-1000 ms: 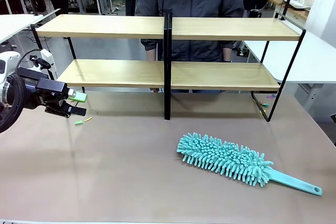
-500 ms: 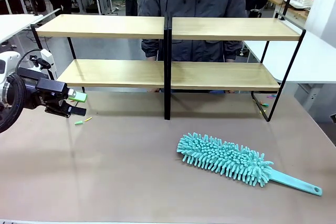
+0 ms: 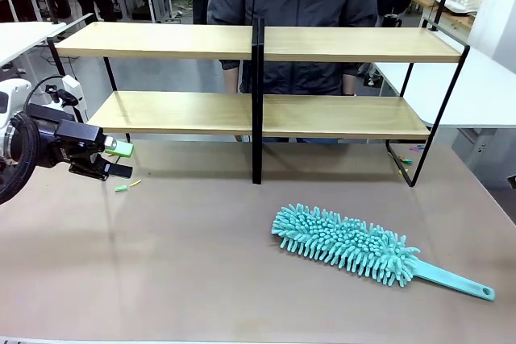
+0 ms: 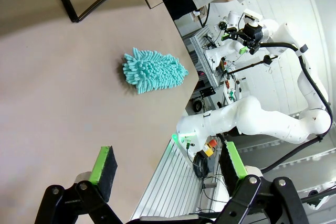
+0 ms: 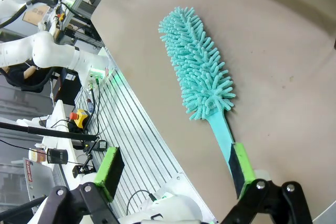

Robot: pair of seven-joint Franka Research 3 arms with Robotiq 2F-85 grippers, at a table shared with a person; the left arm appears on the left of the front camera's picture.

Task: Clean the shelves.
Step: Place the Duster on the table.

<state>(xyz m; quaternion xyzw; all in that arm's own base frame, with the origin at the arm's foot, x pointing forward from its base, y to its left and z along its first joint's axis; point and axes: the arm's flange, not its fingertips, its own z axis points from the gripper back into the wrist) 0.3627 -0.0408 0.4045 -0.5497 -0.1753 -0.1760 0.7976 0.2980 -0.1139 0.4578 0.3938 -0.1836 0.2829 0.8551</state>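
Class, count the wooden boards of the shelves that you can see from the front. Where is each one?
4: two upper boards and two lower boards of the shelves, one of each on either side of the black centre post.

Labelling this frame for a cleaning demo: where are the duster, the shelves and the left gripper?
duster (image 3: 343,241), front view, fluffy teal head.
shelves (image 3: 169,112), front view, lower left board.
left gripper (image 3: 119,160), front view, between its fingers.

text: I found none readable | shelves (image 3: 258,42): I saw bare boards, no label or number | duster (image 3: 347,244) in front of the shelves: I read no brand | background beyond the shelves: too small to read
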